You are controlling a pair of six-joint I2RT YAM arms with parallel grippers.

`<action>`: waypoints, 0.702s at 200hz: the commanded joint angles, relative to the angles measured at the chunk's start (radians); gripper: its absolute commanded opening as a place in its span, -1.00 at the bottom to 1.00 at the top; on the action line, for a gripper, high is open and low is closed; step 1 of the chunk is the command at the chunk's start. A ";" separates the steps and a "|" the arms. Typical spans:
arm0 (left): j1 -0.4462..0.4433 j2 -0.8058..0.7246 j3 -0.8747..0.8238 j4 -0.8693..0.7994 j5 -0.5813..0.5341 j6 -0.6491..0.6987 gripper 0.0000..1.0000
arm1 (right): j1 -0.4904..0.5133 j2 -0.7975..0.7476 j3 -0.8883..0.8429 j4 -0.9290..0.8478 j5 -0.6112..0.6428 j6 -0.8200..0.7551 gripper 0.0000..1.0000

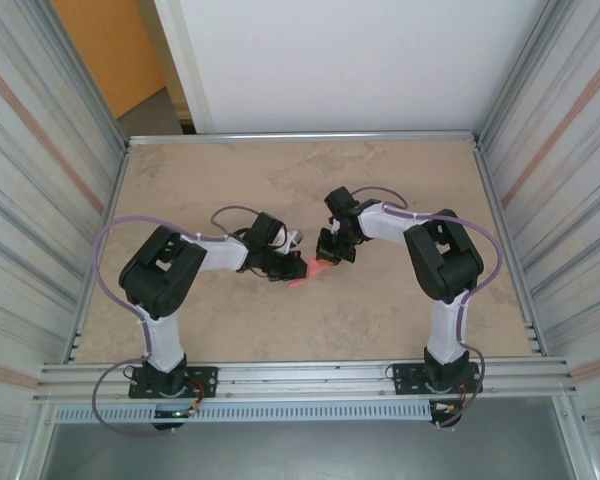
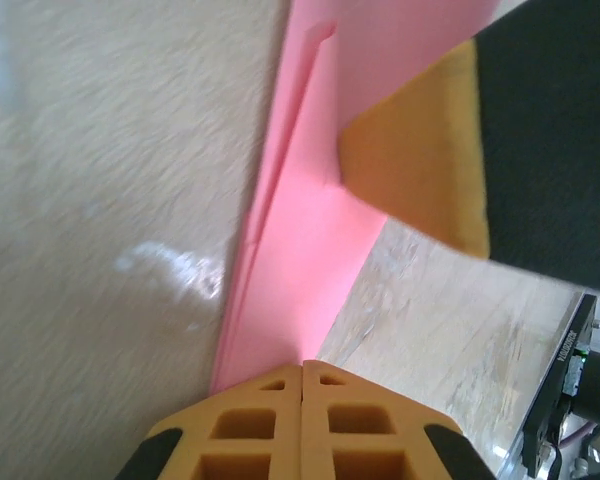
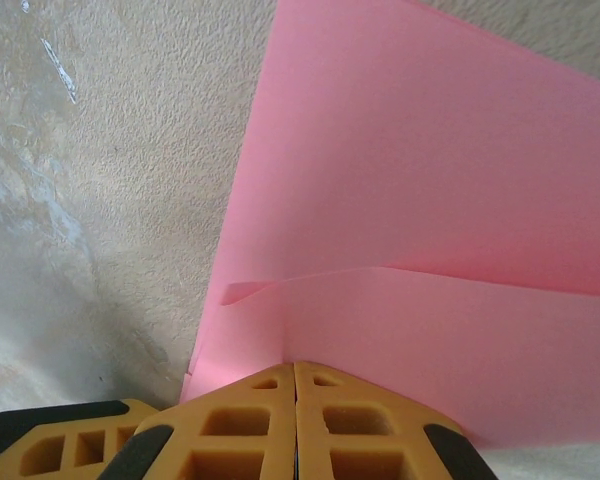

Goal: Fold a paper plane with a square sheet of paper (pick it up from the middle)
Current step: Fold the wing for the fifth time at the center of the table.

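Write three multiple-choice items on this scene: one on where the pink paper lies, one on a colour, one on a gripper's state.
1. Where on the beige stone-look table is the thin pink-red paper sheet? A far left corner. B near right edge. C near the middle.
2. What colour are the gripper's moulded finger pads? A orange-yellow. B blue. C white.
3. What is the left gripper doing? A open above the sheet. B shut on the sheet. C shut on nothing.
Key: 1 C, the top view shows it mid-table. 2 A, both wrist views show that colour. 3 B, its pads meet with the sheet between them.
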 commanded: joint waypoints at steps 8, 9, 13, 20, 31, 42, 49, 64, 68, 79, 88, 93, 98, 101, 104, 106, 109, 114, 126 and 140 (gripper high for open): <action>0.020 -0.038 -0.087 -0.161 -0.006 0.032 -0.90 | -0.010 0.125 -0.073 -0.095 0.160 -0.033 -0.84; 0.020 -0.041 -0.088 -0.161 -0.006 0.033 -0.90 | -0.010 0.125 -0.074 -0.095 0.160 -0.034 -0.84; 0.020 -0.047 -0.095 -0.166 -0.006 0.034 -0.90 | -0.010 0.126 -0.073 -0.096 0.160 -0.034 -0.84; 0.020 -0.058 -0.107 -0.176 -0.005 0.037 -0.90 | -0.010 0.125 -0.072 -0.096 0.161 -0.034 -0.84; 0.021 -0.076 -0.127 -0.194 -0.009 0.048 -0.90 | -0.010 0.123 -0.069 -0.098 0.161 -0.035 -0.84; 0.022 -0.096 -0.147 -0.218 -0.021 0.060 -0.90 | -0.010 0.122 -0.068 -0.100 0.161 -0.036 -0.84; 0.024 -0.109 -0.157 -0.236 -0.031 0.073 -0.90 | -0.010 0.120 -0.066 -0.101 0.161 -0.036 -0.84; 0.027 -0.140 -0.174 -0.277 -0.057 0.100 -0.90 | -0.011 0.117 -0.067 -0.104 0.163 -0.039 -0.84; 0.026 -0.149 -0.176 -0.289 -0.066 0.107 -0.91 | -0.011 0.115 -0.065 -0.105 0.162 -0.038 -0.84; 0.027 -0.173 -0.183 -0.314 -0.078 0.124 -0.92 | -0.012 0.113 -0.064 -0.107 0.164 -0.038 -0.84; 0.028 -0.191 -0.183 -0.327 -0.083 0.136 -0.92 | -0.011 0.111 -0.064 -0.108 0.165 -0.038 -0.84; 0.027 -0.203 -0.182 -0.334 -0.085 0.142 -0.92 | -0.010 0.109 -0.064 -0.108 0.166 -0.038 -0.84; 0.027 -0.212 -0.180 -0.340 -0.088 0.145 -0.92 | -0.011 0.108 -0.063 -0.110 0.165 -0.039 -0.84; 0.028 -0.219 -0.177 -0.343 -0.088 0.146 -0.92 | -0.010 0.108 -0.063 -0.110 0.166 -0.038 -0.84; 0.027 -0.226 -0.174 -0.345 -0.088 0.147 -0.92 | -0.011 0.107 -0.062 -0.111 0.165 -0.038 -0.84; 0.028 -0.231 -0.173 -0.347 -0.090 0.149 -0.92 | -0.011 0.108 -0.062 -0.110 0.164 -0.039 -0.85; 0.027 -0.238 -0.169 -0.348 -0.090 0.151 -0.92 | -0.010 0.107 -0.062 -0.110 0.165 -0.038 -0.84; 0.028 -0.252 -0.164 -0.349 -0.092 0.151 -0.92 | -0.010 0.106 -0.062 -0.110 0.165 -0.038 -0.84; 0.029 -0.285 -0.146 -0.338 -0.092 0.146 -0.92 | -0.010 0.105 -0.058 -0.111 0.166 -0.039 -0.84; 0.028 -0.323 -0.123 -0.302 -0.083 0.136 -0.92 | -0.010 0.101 -0.055 -0.110 0.161 -0.038 -0.84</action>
